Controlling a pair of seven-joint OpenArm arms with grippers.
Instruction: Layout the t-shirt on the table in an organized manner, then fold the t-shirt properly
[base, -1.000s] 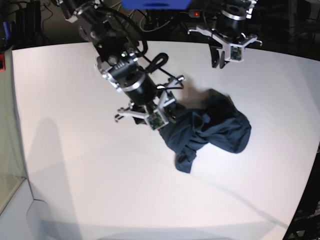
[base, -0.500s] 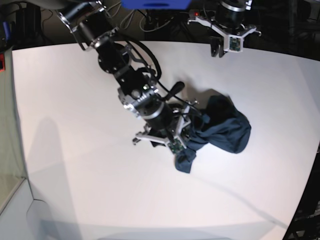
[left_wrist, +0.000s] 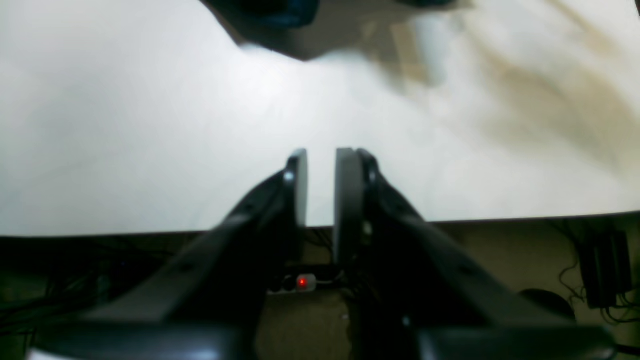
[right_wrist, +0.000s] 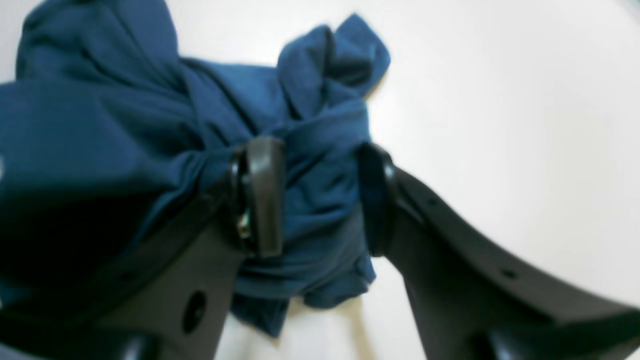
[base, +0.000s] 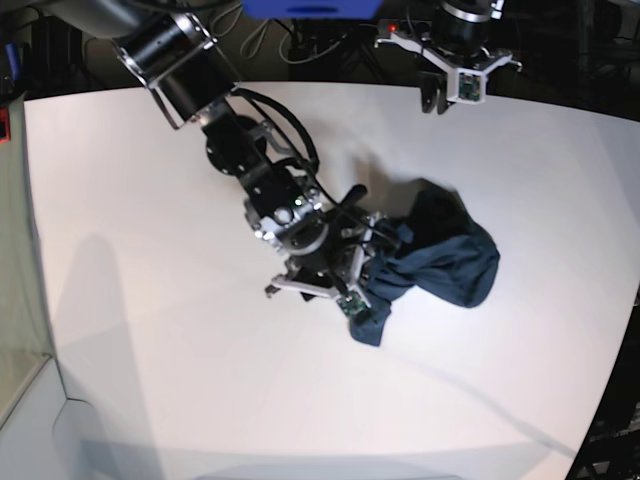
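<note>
Navy t-shirt (right_wrist: 125, 125) lies crumpled; the right gripper (right_wrist: 320, 200), jaws open astride a fold, risks pinching several layers. Left gripper (left_wrist: 320, 190) hangs nearly closed, empty.

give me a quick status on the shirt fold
Right gripper open, straddling a bunched fold. Left gripper nearly shut, empty, at the far edge. T-shirt crumpled on the table. Nothing in the way.
</note>
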